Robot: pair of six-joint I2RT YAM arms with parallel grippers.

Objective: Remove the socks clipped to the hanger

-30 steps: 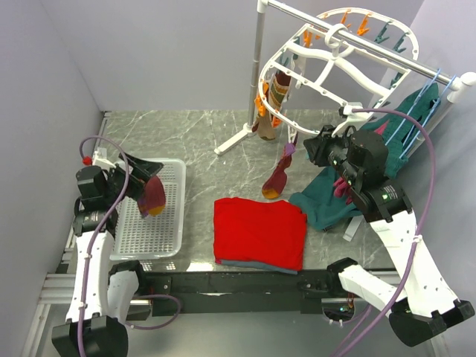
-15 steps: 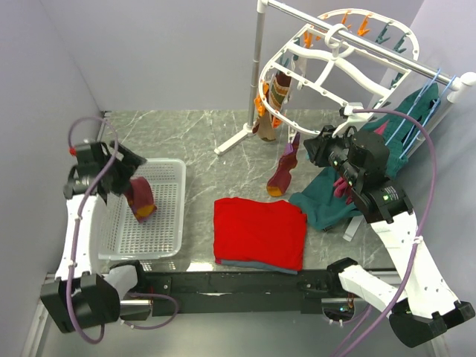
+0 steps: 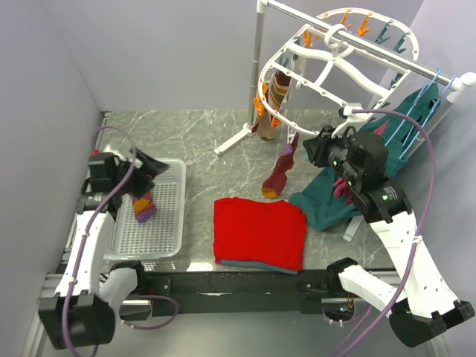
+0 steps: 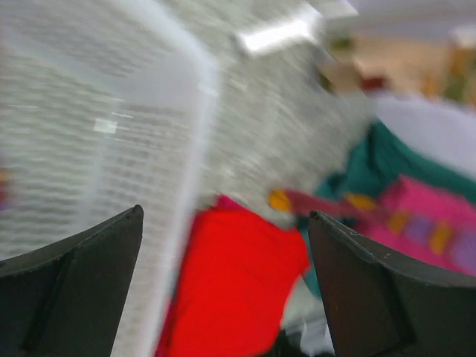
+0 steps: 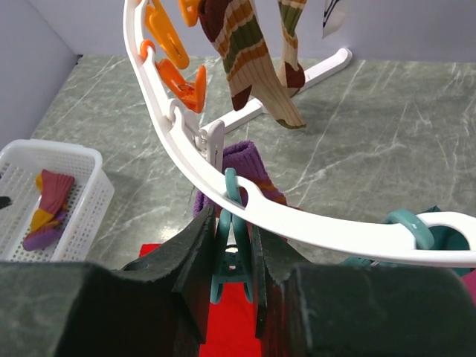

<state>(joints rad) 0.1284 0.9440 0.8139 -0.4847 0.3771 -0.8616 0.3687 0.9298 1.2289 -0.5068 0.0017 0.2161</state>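
Grey marbled worktop is carrying everything. White oval hanger is hanging from the rail at far right, tilting, orange and teal pegs dangling off its rim. Red cloth is lying flat near the front edge. White slotted basket is sitting at left.

Left end effector is hovering over the basket, jaws gaping wide and gripping nothing. Right end effector is reaching up under the hanger rim, its fingers pinching a teal clip peg.

Socks:
- Tan-brown striped sock is hanging clipped at the hanger's far side.
- Maroon-purple sock is dangling from the rim right by the pinched peg.
- Another maroon-and-orange sock is lying inside the basket.
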